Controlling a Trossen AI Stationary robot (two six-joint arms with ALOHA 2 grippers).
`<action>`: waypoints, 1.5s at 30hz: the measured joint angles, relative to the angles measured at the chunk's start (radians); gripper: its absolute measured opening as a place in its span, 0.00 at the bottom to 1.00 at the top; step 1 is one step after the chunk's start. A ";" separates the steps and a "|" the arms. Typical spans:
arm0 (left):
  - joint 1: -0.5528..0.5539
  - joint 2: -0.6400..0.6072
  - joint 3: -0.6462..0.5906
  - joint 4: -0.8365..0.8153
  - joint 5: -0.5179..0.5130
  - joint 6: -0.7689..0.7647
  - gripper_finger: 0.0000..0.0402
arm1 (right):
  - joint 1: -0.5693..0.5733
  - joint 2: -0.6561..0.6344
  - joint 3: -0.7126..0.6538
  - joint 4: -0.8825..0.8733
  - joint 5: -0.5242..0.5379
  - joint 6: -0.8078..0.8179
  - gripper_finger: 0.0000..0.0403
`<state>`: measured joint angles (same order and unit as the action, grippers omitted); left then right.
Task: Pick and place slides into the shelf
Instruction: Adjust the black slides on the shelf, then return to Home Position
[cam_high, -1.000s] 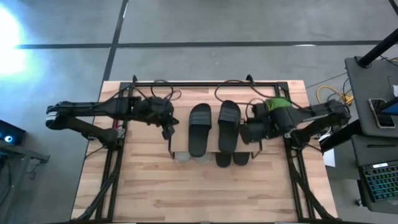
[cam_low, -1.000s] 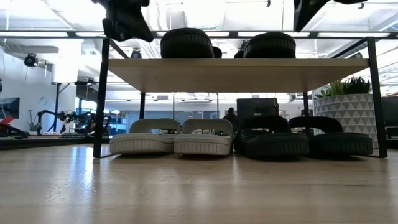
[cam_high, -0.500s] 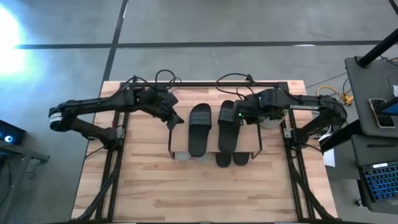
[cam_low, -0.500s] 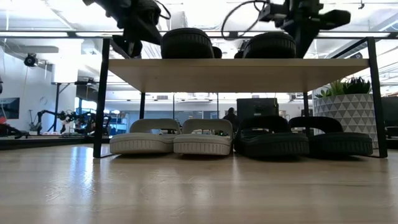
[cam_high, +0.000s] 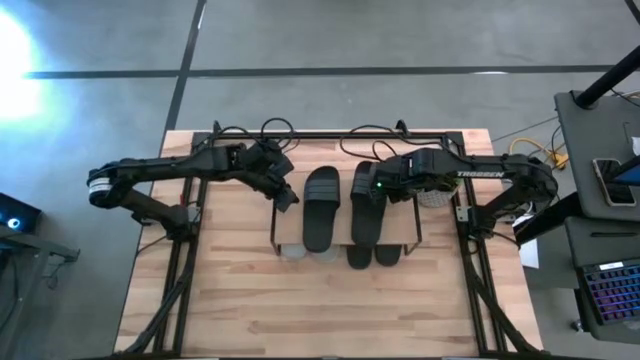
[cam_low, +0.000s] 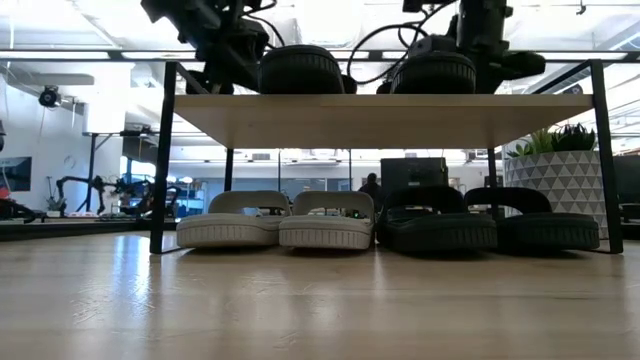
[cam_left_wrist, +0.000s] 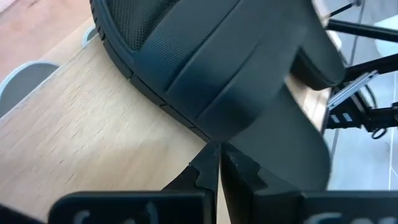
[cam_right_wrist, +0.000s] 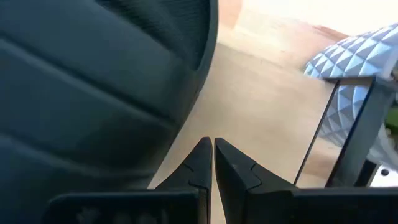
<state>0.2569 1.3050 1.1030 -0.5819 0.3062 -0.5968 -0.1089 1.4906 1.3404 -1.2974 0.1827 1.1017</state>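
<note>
Two black slides (cam_high: 322, 208) (cam_high: 368, 212) lie side by side on their soles on the shelf's light-wood top board (cam_high: 402, 226), and show in the low view (cam_low: 300, 70) (cam_low: 432, 72). Below the board a grey pair (cam_low: 275, 222) and a black pair (cam_low: 490, 225) stand on the table. My left gripper (cam_high: 290, 199) is shut at the left slide's left side (cam_left_wrist: 214, 151). My right gripper (cam_high: 362, 186) is shut beside the right slide's far end (cam_right_wrist: 209, 144). My left gripper has its shut fingertips (cam_left_wrist: 205, 163) against the left slide's sole edge (cam_left_wrist: 196, 127), below the strap, coming slantwise down from the table's left. The slide lies flat on the board. My right gripper's shut tips stand close to the right slide's sole edge (cam_right_wrist: 177, 134); I cannot tell whether they touch.
A white pot with a triangle pattern (cam_low: 560, 180) stands on the table right of the shelf, and shows in the right wrist view (cam_right_wrist: 348, 56). The shelf's black wire legs (cam_low: 160, 160) frame the lower slides. Bare wood (cam_high: 320, 300) lies near the table's near edge.
My left gripper has gone toward the table's right edge, up to the left black slide. My right gripper has gone toward the table's left and far edges, up to the right black slide's far end. Both slides stay where they were.
</note>
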 joint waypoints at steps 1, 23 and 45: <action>0.000 0.008 0.000 -0.001 -0.001 0.000 0.00 | -0.004 0.000 -0.005 0.005 0.001 -0.011 0.03; -0.002 0.118 0.033 0.101 0.021 -0.002 0.00 | -0.018 -0.005 0.011 0.068 -0.004 -0.138 0.03; -0.008 -0.002 0.043 0.028 -0.001 0.087 0.00 | 0.013 -0.152 0.011 0.024 0.002 -0.107 0.03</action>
<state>0.2493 1.3033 1.1462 -0.5543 0.3052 -0.5100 -0.0958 1.3391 1.3518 -1.2737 0.1851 0.9947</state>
